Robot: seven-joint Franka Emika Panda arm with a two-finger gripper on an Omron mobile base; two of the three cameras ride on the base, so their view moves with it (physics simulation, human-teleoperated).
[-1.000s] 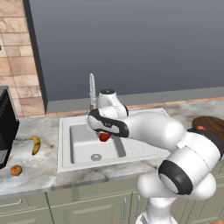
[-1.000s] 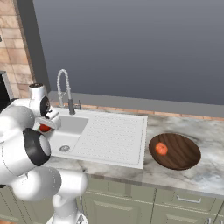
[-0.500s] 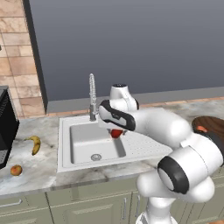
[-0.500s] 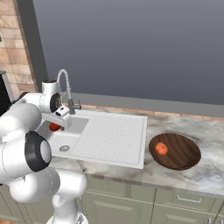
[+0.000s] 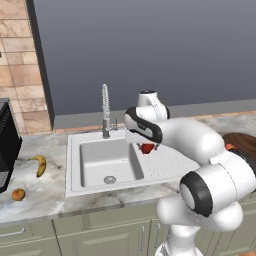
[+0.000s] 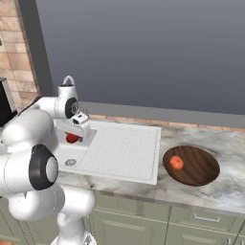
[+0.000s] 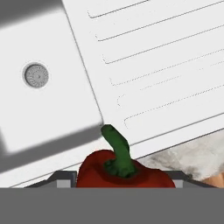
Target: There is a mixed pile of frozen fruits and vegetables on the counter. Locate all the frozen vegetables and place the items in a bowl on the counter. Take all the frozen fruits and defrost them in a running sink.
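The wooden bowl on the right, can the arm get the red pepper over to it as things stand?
Probably yes. The hand holds the red pepper above the sink drainboard, and nothing stands on the counter between there and the wooden bowl. One tomato lies in the bowl, with room beside it.

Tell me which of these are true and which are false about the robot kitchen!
1. The pincer holds a red pepper. True.
2. The brown bowl holds a banana. False: an orange-red ball lies in it; the banana lies on the counter left of the sink.
3. The pepper has a green stem. True.
4. The pepper already lies in the bowl. False: it is up in the pincer, over the sink's edge.
5. A small orange fruit lies on the counter near the banana. True.
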